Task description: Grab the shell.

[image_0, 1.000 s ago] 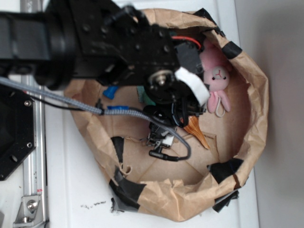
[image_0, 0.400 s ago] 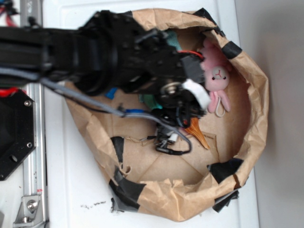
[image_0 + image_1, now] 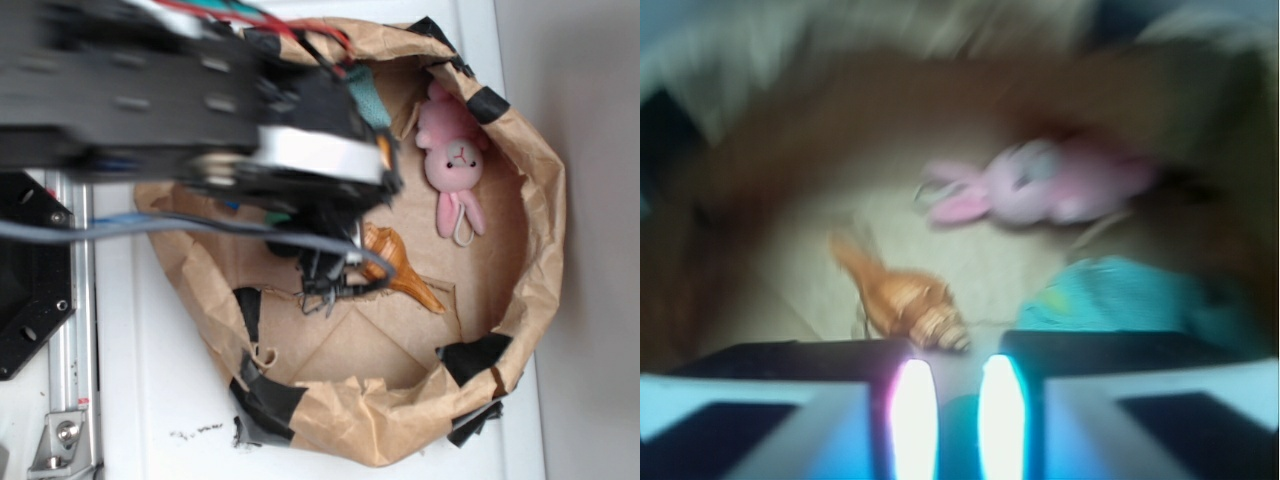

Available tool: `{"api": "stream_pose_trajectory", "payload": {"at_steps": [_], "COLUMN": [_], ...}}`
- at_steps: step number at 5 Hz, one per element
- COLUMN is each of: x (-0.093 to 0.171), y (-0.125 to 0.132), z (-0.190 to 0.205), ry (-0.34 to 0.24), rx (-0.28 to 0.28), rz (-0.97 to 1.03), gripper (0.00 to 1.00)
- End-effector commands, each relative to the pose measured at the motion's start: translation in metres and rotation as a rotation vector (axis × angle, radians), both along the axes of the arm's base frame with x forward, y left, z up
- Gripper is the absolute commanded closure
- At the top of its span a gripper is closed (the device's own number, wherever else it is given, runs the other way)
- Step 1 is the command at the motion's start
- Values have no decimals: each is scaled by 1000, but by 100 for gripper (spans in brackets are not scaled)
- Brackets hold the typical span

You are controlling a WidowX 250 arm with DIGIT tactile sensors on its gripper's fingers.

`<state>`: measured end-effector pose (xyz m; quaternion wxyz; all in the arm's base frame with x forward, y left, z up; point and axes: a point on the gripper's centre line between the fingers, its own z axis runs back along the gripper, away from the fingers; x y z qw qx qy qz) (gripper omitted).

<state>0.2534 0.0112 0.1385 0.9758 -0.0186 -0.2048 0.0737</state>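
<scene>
The shell (image 3: 398, 264) is an orange-brown spiral conch lying on the floor of the paper bag, its pointed tail toward the lower right. In the blurred wrist view the shell (image 3: 902, 300) lies just beyond my fingertips, a little left of centre, and nothing is touching it. My gripper (image 3: 948, 365) has its jaws close together with only a narrow slit between the bright pads, and the shell is not in it. From outside, the gripper (image 3: 325, 283) hangs just left of the shell under the blurred black arm.
A crumpled brown paper bag (image 3: 540, 200) with black tape patches walls in the work area. A pink plush bunny (image 3: 455, 160) (image 3: 1040, 185) lies at the far side. A teal cloth (image 3: 368, 100) (image 3: 1120, 295) sits beside the shell. A metal rail (image 3: 75, 330) runs along the left.
The arm has risen a little and now blurs. The shell, earlier mostly hidden under the wrist, now shows almost whole and stays on the bag floor.
</scene>
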Motion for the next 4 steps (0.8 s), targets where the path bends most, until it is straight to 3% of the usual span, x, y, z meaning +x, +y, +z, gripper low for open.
{"api": "stream_pose_trajectory", "payload": {"at_steps": [1, 2, 3, 4], "x": [-6, -10, 5, 28], "y": [-12, -12, -5, -14], "z": [85, 78, 28, -23], "ry": [52, 51, 60, 137], "rx": [-51, -43, -37, 83], "rz": [206, 118, -132, -317], "gripper": [100, 0, 0, 0]}}
